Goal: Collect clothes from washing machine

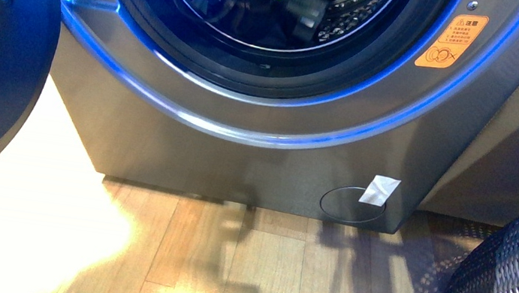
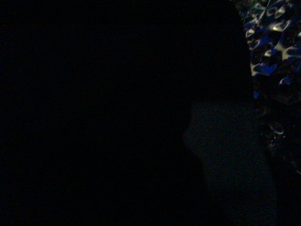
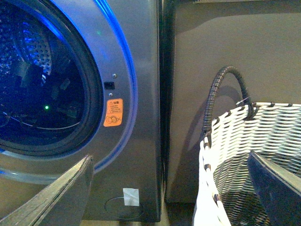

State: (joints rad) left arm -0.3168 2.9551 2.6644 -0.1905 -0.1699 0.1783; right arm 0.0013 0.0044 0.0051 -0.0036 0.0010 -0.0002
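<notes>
Left arm (image 1: 301,8) reaches into the washer (image 1: 239,159); its wrist view is dark, so the left claw's state and the clothes' place cannot be told. A blind grab may miss. Right claw (image 3: 169,157) gapes, basket (image 3: 235,141) beside it.
</notes>
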